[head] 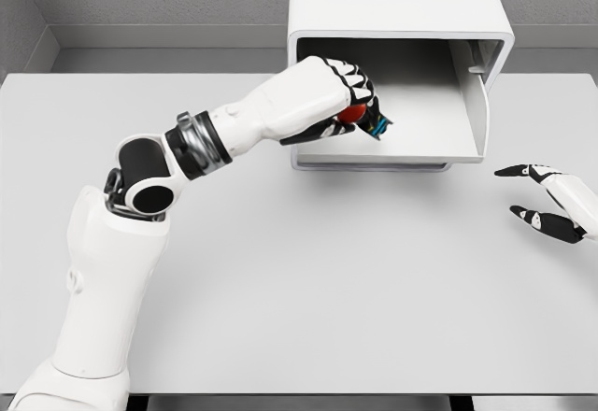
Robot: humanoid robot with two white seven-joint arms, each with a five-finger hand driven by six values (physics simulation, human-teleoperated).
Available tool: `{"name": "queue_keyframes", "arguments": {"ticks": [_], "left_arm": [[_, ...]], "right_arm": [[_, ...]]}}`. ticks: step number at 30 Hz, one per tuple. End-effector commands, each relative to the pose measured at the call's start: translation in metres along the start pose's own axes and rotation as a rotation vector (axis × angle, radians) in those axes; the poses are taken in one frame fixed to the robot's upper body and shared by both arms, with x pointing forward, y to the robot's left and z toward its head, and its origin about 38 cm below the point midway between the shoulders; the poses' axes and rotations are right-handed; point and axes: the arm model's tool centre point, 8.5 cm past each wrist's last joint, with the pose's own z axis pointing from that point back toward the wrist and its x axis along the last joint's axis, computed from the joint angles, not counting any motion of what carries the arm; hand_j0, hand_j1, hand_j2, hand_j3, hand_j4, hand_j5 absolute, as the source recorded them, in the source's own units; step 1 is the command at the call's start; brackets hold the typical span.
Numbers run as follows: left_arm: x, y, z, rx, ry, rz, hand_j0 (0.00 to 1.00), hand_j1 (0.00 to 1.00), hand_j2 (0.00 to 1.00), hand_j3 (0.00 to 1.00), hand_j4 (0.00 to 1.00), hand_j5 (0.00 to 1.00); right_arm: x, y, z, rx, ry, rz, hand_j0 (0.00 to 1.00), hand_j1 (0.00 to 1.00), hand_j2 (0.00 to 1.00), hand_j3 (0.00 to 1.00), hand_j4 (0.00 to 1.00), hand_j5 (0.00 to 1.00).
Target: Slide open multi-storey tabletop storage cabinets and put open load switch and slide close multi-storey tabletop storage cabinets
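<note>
Nearest the camera, along the lower left edge, the white segmented left arm rises from its shoulder, bends at a black-and-silver elbow joint and reaches diagonally across the plain pale grey tabletop (308,280). Off to the right, at about mid-depth, the right hand (551,207) hangs just above the table surface with its black-tipped fingers spread and relaxed, holding nothing, well apart from the work. Further in, the left hand (341,103) is curled around a small red-and-black load switch with a blue-green tip (360,115); only the red body and the coloured end show between the fingers, so the exact grip is hard to read, but the fingers are plainly closed on it. That hand sits at the front lip of the pulled-out white drawer (402,140), at its left side, with the switch just over the drawer floor. Behind it stands the white boxy tabletop storage cabinet (392,5), against the grey back wall, the drawer's side wall upright at the right. By my reading the opening step is done and placing is in hand. The next move seems to call for lowering the switch onto the drawer floor, loosening the fingers, drawing the hand clear of the rim, and then pushing the drawer shut.
</note>
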Motion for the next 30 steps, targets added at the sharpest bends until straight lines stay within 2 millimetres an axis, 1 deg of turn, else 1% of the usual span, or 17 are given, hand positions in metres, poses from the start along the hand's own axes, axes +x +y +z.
{"name": "queue_keyframes", "arguments": {"ticks": [1, 4, 6, 8, 11, 14, 20, 27, 30], "left_arm": [[-0.0019, -0.0016, 0.0002, -0.005, 0.009, 0.003, 0.49, 0.49, 0.49, 0.49, 0.49, 0.49], [-0.0020, -0.0010, 0.0000, -0.004, 0.008, 0.002, 0.54, 0.54, 0.54, 0.54, 0.54, 0.54], [-0.0016, -0.0018, -0.0001, -0.006, 0.007, 0.003, 0.55, 0.55, 0.55, 0.55, 0.55, 0.55], [-0.0013, -0.0014, -0.0001, -0.005, 0.007, 0.002, 0.57, 0.57, 0.57, 0.57, 0.57, 0.57], [-0.0012, 0.0014, -0.0010, -0.001, 0.004, -0.005, 0.63, 0.63, 0.63, 0.63, 0.63, 0.63], [-0.0006, 0.0015, -0.0019, -0.003, 0.001, -0.006, 0.63, 0.63, 0.63, 0.63, 0.63, 0.63], [0.0007, 0.0018, -0.0025, -0.003, -0.002, -0.008, 0.68, 0.68, 0.68, 0.68, 0.68, 0.68], [0.0004, 0.0020, -0.0027, -0.003, -0.002, -0.008, 0.69, 0.69, 0.69, 0.69, 0.69, 0.69], [0.0007, 0.0018, -0.0030, -0.004, -0.003, -0.008, 0.72, 0.72, 0.72, 0.72, 0.72, 0.72]], "right_arm": [[0.0003, -0.0005, -0.0001, -0.004, -0.001, -0.005, 0.70, 0.70, 0.70, 0.70, 0.70, 0.70], [-0.0004, -0.0013, 0.0004, -0.004, 0.001, -0.004, 0.70, 0.70, 0.70, 0.70, 0.70, 0.70], [-0.0001, -0.0013, -0.0002, -0.006, 0.000, -0.004, 0.72, 0.72, 0.72, 0.72, 0.72, 0.72], [-0.0001, -0.0013, -0.0002, -0.006, 0.000, -0.004, 0.72, 0.72, 0.72, 0.72, 0.72, 0.72], [-0.0002, -0.0018, 0.0000, -0.005, 0.000, -0.003, 0.72, 0.72, 0.72, 0.72, 0.72, 0.72], [0.0002, -0.0020, -0.0002, -0.005, -0.001, -0.002, 0.72, 0.72, 0.72, 0.72, 0.72, 0.72], [0.0002, -0.0020, -0.0002, -0.005, -0.001, -0.002, 0.72, 0.72, 0.72, 0.72, 0.72, 0.72], [-0.0001, -0.0013, -0.0002, -0.006, 0.000, -0.004, 0.72, 0.72, 0.72, 0.72, 0.72, 0.72], [-0.0001, -0.0023, -0.0005, -0.006, -0.001, -0.002, 0.72, 0.72, 0.72, 0.72, 0.72, 0.72]]}}
